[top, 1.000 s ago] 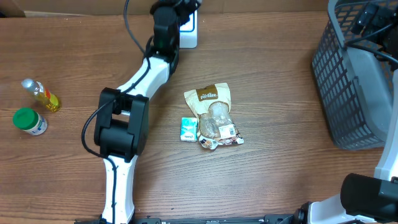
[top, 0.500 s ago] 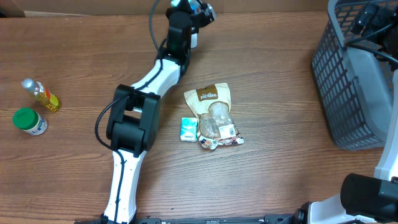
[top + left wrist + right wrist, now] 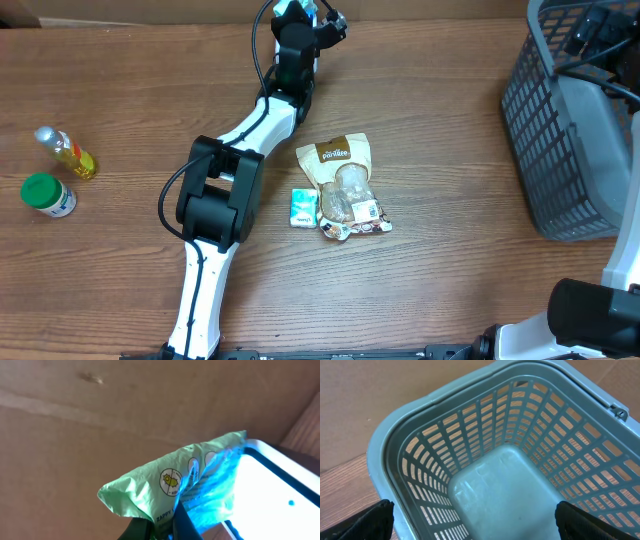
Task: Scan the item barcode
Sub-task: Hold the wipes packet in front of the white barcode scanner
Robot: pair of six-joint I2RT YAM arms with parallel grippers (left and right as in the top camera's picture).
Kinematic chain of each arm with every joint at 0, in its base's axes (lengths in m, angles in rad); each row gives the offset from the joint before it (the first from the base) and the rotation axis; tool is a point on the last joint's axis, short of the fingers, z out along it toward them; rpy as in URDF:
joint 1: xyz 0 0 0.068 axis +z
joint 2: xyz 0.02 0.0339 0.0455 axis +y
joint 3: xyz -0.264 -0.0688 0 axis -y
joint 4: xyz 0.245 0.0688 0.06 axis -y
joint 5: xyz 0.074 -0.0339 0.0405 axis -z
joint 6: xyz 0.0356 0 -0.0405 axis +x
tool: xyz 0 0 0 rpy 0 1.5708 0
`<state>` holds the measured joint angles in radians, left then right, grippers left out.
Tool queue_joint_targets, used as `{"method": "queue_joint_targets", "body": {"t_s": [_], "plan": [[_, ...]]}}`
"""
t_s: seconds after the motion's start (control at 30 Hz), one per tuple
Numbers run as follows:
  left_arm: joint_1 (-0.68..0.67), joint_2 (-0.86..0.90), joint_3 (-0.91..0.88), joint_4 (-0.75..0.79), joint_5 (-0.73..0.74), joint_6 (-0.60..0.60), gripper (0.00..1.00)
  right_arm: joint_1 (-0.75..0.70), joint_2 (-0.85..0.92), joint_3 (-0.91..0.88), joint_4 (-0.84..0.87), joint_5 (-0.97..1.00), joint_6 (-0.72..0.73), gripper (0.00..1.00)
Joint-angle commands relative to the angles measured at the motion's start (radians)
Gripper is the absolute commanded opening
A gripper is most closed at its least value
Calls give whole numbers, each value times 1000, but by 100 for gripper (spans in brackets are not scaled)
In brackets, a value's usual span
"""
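A light green packet point(image 3: 190, 485) with printed text fills the left wrist view, and my left gripper point(image 3: 161, 527) is shut on its lower edge. Blue light tints the packet's right side, which hangs beside the glowing white scanner face point(image 3: 270, 490). From overhead, the left gripper point(image 3: 305, 12) reaches to the table's far edge, and the arm covers the scanner. My right gripper point(image 3: 477, 525) stands wide open above the grey basket point(image 3: 500, 485), with nothing between its fingers.
A cream bag with a brown label and clear window and a small teal packet point(image 3: 304, 207) lie mid-table. A yellow bottle point(image 3: 65, 152) and a green-lidded jar point(image 3: 48, 195) stand at the left. The basket point(image 3: 560, 130) sits at the right edge.
The left arm has swung right along the far edge with the green packet, and now covers the scanner. The right arm has not moved.
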<state>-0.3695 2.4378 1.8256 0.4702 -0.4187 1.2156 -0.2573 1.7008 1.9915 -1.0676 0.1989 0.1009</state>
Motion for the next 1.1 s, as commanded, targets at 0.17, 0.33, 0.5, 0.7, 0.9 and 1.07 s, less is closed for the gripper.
{"method": "queue_joint_targets", "body": {"t_s": [0.17,0.33,0.5,0.7,0.9,1.07], "plan": [[-32,27,8,-125,-43,-83,4,0,-10,18,3,10,4,100],[-39,27,8,-124,-85,-99,4,0,-10,18,3,10,4,100],[-39,14,9,-103,-143,-131,4,0,-10,18,3,10,4,100],[-39,-75,9,-109,-169,-247,4,0,-10,18,3,10,4,100],[-38,-241,9,-303,-168,-422,4,0,-10,18,4,10,4,100],[-18,-396,9,-603,-147,-693,4,0,-10,18,3,10,4,100]]}}
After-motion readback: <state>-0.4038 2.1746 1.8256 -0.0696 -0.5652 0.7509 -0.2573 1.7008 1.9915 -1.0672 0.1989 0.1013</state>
